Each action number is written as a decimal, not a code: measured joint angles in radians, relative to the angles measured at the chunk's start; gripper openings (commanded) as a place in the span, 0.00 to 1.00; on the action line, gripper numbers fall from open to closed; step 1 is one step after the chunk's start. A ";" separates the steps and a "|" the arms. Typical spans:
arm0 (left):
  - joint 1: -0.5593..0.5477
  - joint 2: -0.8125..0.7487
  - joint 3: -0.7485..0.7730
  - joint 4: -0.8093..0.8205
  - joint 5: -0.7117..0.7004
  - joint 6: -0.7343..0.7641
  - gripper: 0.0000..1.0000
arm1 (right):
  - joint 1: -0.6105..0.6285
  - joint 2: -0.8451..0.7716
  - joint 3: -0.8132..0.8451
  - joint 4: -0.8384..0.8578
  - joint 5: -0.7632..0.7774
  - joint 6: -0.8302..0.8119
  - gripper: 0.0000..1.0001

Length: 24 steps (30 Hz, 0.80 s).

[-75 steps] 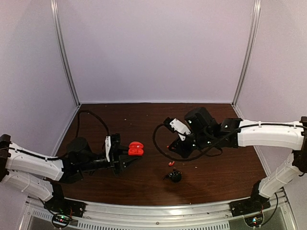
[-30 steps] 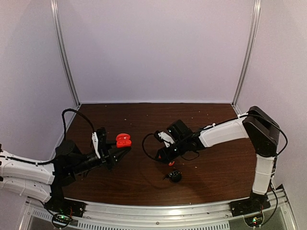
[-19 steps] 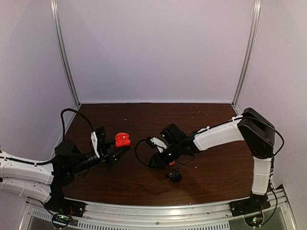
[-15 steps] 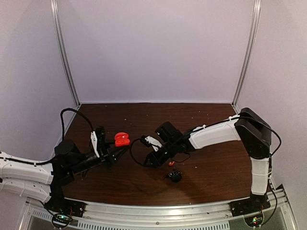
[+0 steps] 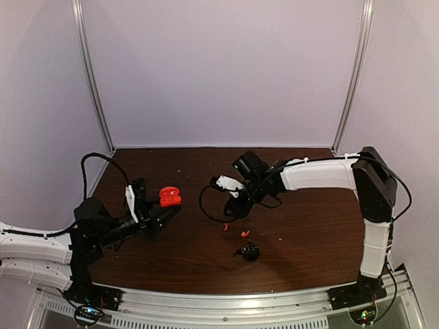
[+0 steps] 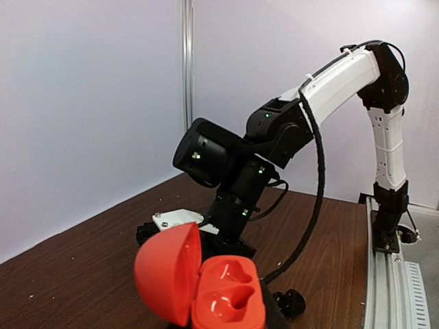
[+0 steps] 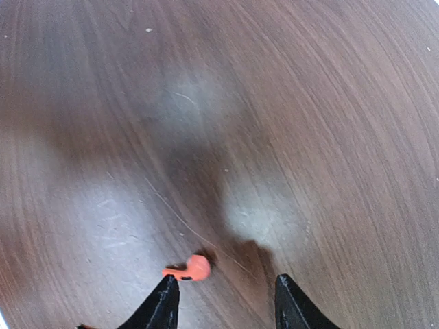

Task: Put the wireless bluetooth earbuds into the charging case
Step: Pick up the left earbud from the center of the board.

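"So, how close are the edges?"

"You've got room. The dark brown wooden table (image 5: pixel 309 233) is walled at the back and both sides, and everything you're working with sits mid-table, well apart from those walls."

"And my arms?"

"Your left arm lies low and reaches right. The left gripper (image 5: pixel 163 210) is clenched on the round red-orange plastic charging case (image 6: pixel 206 288), held off the wood with its lid open. Your right arm stretches across to the left with its wrist tipped down. The right gripper (image 7: pixel 223 301) is released, grasping nothing. One tiny red-orange plastic earbud (image 7: pixel 188 269) lies on the table just ahead of its fingertips, and a second red-orange earbud (image 5: pixel 245 234) lies near a small black rounded object (image 5: pixel 250 252)."
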 measured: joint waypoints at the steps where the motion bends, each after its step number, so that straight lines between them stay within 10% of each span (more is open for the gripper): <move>1: 0.001 0.000 0.001 -0.004 0.002 0.000 0.02 | -0.011 0.000 0.000 -0.011 0.010 -0.008 0.47; 24: 0.002 0.038 0.003 -0.018 0.016 -0.006 0.02 | -0.029 0.117 0.088 -0.111 -0.069 0.373 0.42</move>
